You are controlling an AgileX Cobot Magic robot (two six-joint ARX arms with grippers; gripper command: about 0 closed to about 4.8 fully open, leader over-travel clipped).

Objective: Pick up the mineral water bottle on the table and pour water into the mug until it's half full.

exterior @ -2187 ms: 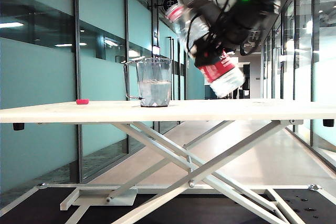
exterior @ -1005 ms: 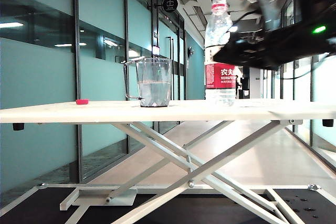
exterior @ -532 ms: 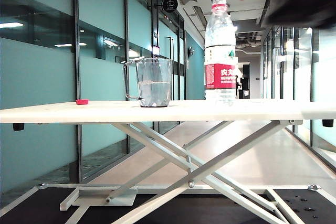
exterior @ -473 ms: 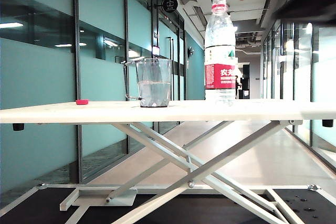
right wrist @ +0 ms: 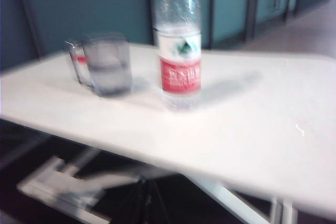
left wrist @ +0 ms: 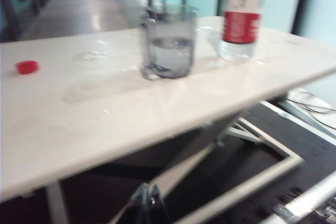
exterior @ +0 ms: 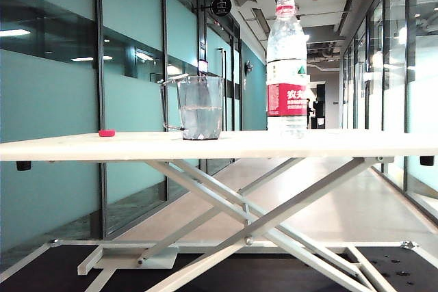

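Left gripper (left wrist: 146, 203), left wrist view: only the tips of two dark, slim fingers (left wrist: 139, 204) show at the frame edge, tapering to narrow points with a faint glossy sheen, pressed together. Right gripper (right wrist: 145, 203), right wrist view: two dark, thin finger tips, blurred, meeting at a point. Neither arm appears in the exterior view.

The mineral water bottle (exterior: 287, 66) is standing upright on the table (exterior: 342, 144), just right of the mug (exterior: 200, 107) in the exterior view and apart from it. The mug is holding water (exterior: 201, 121) about halfway up. A small cap (exterior: 107, 133) is lying on the tabletop well left of the mug, and both grippers, the left gripper (left wrist: 147, 203) and the right gripper (right wrist: 146, 203), are sitting above table height and off the table's edge, clear of everything.
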